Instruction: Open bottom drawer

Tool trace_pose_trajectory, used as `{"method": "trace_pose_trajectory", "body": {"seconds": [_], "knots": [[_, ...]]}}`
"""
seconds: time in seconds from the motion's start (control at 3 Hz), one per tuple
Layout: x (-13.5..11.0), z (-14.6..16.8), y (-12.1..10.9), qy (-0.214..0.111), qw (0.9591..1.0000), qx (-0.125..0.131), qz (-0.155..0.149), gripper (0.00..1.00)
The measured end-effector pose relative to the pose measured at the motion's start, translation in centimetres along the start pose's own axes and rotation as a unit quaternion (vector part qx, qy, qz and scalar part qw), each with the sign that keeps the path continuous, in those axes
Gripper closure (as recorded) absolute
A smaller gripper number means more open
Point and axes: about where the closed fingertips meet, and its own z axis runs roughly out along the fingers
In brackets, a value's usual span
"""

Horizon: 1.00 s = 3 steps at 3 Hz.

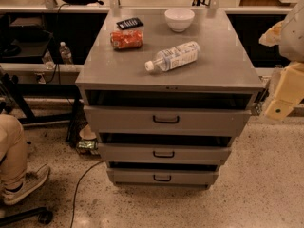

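Observation:
The grey metal cabinet (168, 82) stands in the middle of the camera view with three drawers. The bottom drawer (190, 176) is the lowest, with the shortest front and a small black loop handle (162, 178). A dark gap shows above its front, as above the middle drawer (199, 154) and the top drawer (209, 121). My gripper (284, 96) shows as cream-coloured parts at the right edge of the view. It is at about the height of the cabinet's top, to the right of the cabinet and well away from the bottom drawer's handle.
On the cabinet top lie a plastic water bottle (173, 56), a white bowl (179, 19), an orange soda can (126, 39) and a black device (129, 23). A person's leg and shoe (19, 179) are at the left. A cable (81, 186) runs over the floor.

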Motion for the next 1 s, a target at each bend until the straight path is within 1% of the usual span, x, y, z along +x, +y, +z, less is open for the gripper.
{"method": "trace_pose_trajectory", "body": {"seconds": [0.33,0.67,1.0], "knots": [[0.0,0.0,0.0,0.0,1.0,0.0,0.0,0.0],[-0.4,0.2,1.3,-0.011,0.9999,0.002,-0.001,0.0],[-0.2,1.7,4.1,-0.025,0.9997,0.0,0.004,0.0]]}}
